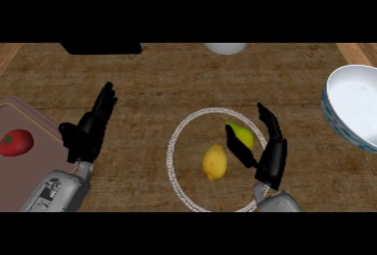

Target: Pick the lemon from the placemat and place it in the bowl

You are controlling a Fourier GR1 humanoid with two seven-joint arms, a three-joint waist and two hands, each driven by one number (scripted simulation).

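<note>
The yellow lemon (214,161) lies on the round placemat (174,149), a brown disc with a pale rim, just left of centre. My right hand (272,154) hovers over the mat's right part, fingers straight and pointing away, thumb spread out to the left. It is open and holds nothing. A yellow-green fruit (244,134) lies on the mat between that thumb and the fingers, partly hidden. The white bowl (352,107) with a blue patterned outside stands at the right edge, cut off by the view. My left hand (88,132) rests open at the left, fingers up.
A brown cutting board (22,169) at the left edge carries a red tomato (15,142). A black object (101,48) and a white round object (225,48) sit at the far edge of the wooden counter.
</note>
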